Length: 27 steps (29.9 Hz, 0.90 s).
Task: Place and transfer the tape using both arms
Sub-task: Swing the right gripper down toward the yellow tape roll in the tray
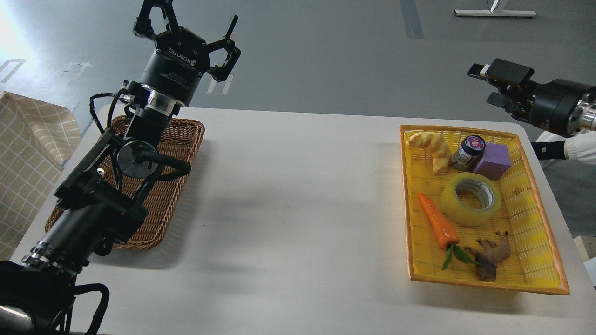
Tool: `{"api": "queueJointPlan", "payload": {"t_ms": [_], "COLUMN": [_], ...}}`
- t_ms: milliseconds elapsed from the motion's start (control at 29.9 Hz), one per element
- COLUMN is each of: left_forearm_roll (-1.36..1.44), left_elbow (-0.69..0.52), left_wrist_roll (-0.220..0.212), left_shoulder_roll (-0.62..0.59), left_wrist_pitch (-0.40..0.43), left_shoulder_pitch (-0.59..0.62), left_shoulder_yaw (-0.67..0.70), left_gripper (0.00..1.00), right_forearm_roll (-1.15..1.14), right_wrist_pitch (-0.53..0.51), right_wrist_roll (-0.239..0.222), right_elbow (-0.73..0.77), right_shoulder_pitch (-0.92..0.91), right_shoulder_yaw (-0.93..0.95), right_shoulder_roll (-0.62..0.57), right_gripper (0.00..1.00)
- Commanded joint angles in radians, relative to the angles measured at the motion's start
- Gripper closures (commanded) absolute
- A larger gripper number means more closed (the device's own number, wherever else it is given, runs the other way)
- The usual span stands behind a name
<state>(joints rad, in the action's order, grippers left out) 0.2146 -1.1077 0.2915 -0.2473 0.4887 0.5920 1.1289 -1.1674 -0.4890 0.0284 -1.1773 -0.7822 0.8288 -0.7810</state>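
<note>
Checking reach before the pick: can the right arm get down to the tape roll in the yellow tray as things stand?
Probably yes. The right end effector hangs above the tray's far corner, and the tape lies flat with its top uncovered. The carrot and purple block sit close beside it, so side clearance looks tight.

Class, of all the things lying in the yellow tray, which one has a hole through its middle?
The tape, a yellowish roll lying flat in the middle of the yellow tray. Its open grey-white core faces up; the other things there are solid.
</note>
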Motion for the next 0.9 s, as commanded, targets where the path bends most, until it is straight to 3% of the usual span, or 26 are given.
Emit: {"api": "queueJointPlan", "payload": {"t_ms": [0, 167, 234, 334, 601, 869], "left_forearm_roll": [0.0, 0.0, 0.0, 0.0, 0.0, 0.0], "left_elbow": [0.0, 0.0, 0.0, 0.0, -0.001, -0.001], "left_wrist_roll": [0.0, 0.0, 0.0, 0.0, 0.0, 0.0], "left_shoulder_roll": [0.0, 0.002, 0.002, 0.003, -0.001, -0.001], "left_wrist_pitch": [0.0, 0.0, 0.0, 0.0, 0.0, 0.0], "left_shoulder_pitch": [0.002, 0.002, 0.002, 0.0, -0.001, -0.001], "left_shoulder_yaw": [0.0, 0.0, -0.001, -0.005, -0.005, -0.005], "left_gripper": [0.02, 0.02, 0.02, 0.02, 0.02, 0.02], "right_forearm_roll": [-0.093, -0.17, -0.201, -0.209, -0.219, -0.409], "right_wrist_pitch": [0.0, 0.0, 0.0, 0.0, 0.0, 0.0], "right_wrist_roll": [-0.01, -0.061, -0.119, -0.157, -0.156, -0.156], "right_elbow": [0.001, 0.001, 0.001, -0.01, -0.047, -0.07], "right_shoulder_pitch": [-0.002, 0.001, 0.001, 0.001, 0.021, 0.027], "right_shoulder_yaw": [-0.002, -0.002, -0.002, -0.003, -0.01, -0.092], "right_shoulder_roll": [0.0, -0.001, -0.003, -0.014, -0.043, -0.041], "right_gripper": [0.0, 0.0, 0.0, 0.0, 0.0, 0.0]}}
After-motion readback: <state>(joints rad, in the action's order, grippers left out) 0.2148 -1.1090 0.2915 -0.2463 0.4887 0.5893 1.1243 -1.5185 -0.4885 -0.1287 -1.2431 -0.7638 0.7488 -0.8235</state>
